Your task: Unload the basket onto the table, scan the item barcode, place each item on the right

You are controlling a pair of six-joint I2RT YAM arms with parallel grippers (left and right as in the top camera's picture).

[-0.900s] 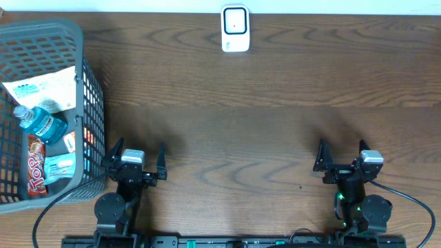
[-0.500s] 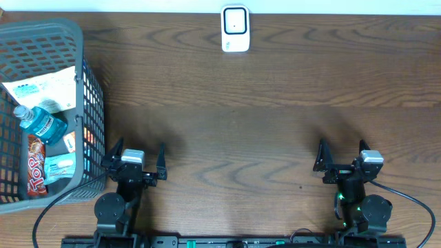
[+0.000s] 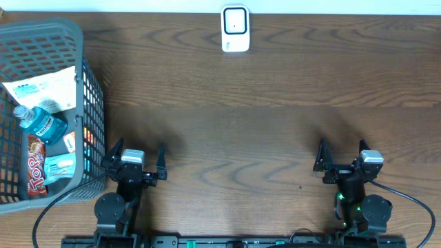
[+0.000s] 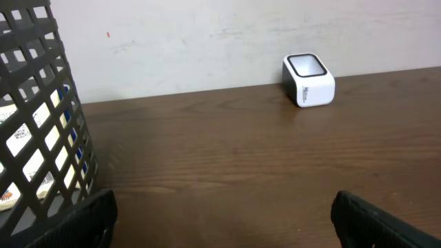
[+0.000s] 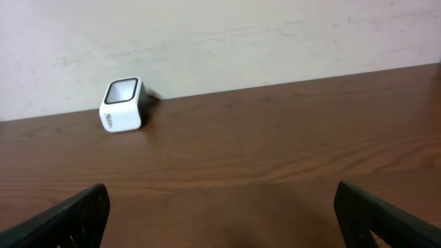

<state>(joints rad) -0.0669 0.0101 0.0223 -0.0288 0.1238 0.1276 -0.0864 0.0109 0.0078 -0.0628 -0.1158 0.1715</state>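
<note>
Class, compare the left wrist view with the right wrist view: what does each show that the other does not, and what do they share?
Only the left wrist view shows the grey basket with packets behind its mesh, plus the left gripper, open. Only the right wrist view shows the right gripper, open. Both show the white scanner, the brown table and the pale wall behind.

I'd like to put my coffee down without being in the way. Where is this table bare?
Bare wood runs from the white scanner at the far edge down to both arms' open jaws, and across the whole right side. The left edge is crowded: the grey basket full of groceries stands right beside the left jaws.
</note>
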